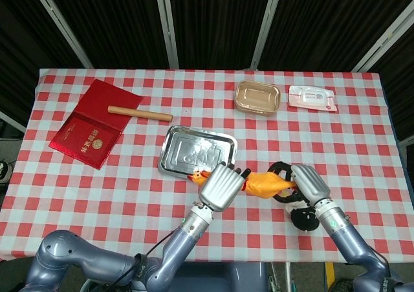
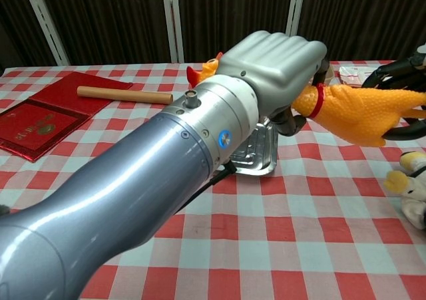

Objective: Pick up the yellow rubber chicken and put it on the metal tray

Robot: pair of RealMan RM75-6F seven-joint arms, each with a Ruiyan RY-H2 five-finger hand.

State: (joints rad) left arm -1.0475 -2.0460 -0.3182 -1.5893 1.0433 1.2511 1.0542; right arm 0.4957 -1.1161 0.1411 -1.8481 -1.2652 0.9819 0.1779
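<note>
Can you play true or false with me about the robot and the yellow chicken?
1. The left hand grips the yellow rubber chicken. True.
2. The chicken is lying on the metal tray. False: it is held off the tray, nearer the robot.
3. The wooden stick lies partly on the red folder. True.
4. The right hand is far from the chicken. False: its fingers curl around the chicken's tail end.

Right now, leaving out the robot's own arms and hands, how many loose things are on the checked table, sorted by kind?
Toys: 2, the yellow rubber chicken and a black-and-white plush toy.
Trays and containers: 2, the metal tray and a brown lidded box.
Red booklet: 1.
Wooden stick: 1.
White packet: 1.
Total: 7.
</note>
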